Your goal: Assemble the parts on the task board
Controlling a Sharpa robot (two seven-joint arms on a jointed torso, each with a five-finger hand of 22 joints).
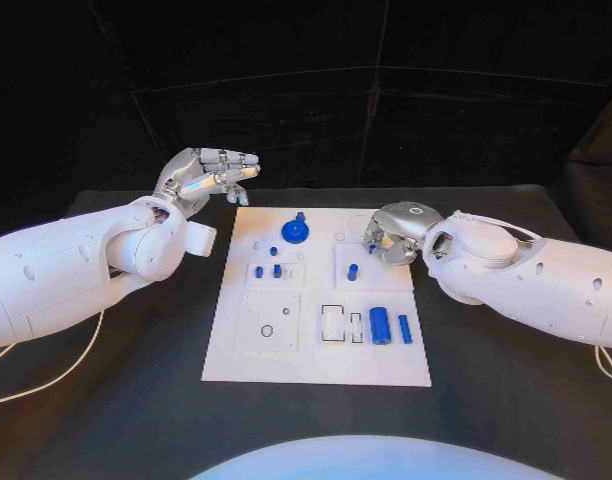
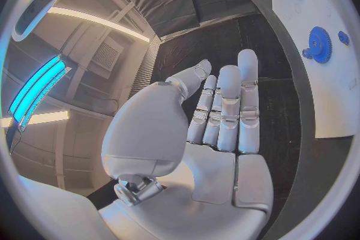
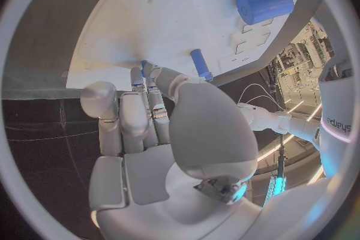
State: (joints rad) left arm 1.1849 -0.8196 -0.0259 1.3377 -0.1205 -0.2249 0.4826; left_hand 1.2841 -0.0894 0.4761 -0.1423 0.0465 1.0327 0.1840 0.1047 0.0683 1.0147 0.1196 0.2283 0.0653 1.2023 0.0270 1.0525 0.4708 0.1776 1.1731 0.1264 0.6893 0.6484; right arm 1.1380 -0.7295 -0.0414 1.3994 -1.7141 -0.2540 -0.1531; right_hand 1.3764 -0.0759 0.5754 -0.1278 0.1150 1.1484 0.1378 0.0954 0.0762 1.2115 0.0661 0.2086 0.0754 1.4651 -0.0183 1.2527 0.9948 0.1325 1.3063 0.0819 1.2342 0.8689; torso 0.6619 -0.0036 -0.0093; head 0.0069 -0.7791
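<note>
Nearest the head camera lies the black bench [image 1: 133, 420], and in its middle the white board [image 1: 249, 360], the largest thing on it. Both white arms reach in, only the right one over the board's far half. Among the parts, the biggest is the blue gear [image 1: 295, 232] standing near the board's far edge; next a stout blue cylinder [image 1: 380, 326] and a slimmer peg [image 1: 406, 329] lying side by side at the near right, just beside empty rectangular slots [image 1: 342, 324]. Smaller blue pegs [image 1: 267, 270] stand left of centre, and one short peg [image 1: 352, 269] sits close under the right hand.

Left hand [image 1: 208, 176] hovers off the board's far left corner, above the bench, fingers loosely apart and holding nothing. Its own wrist view confirms an empty palm with straight fingers [image 2: 228, 108].

Right hand [image 1: 393, 235] is low over the board's far right part, fingers curled downward; its wrist view shows the fingertips [image 3: 147, 75] at the board surface, pinching a small blue peg.

Judging by this, the step is a pick or seating on the right side. To do it well, keep the fingertips square over the piece, close gently, lift straight, and keep the left hand clear of the gear.
</note>
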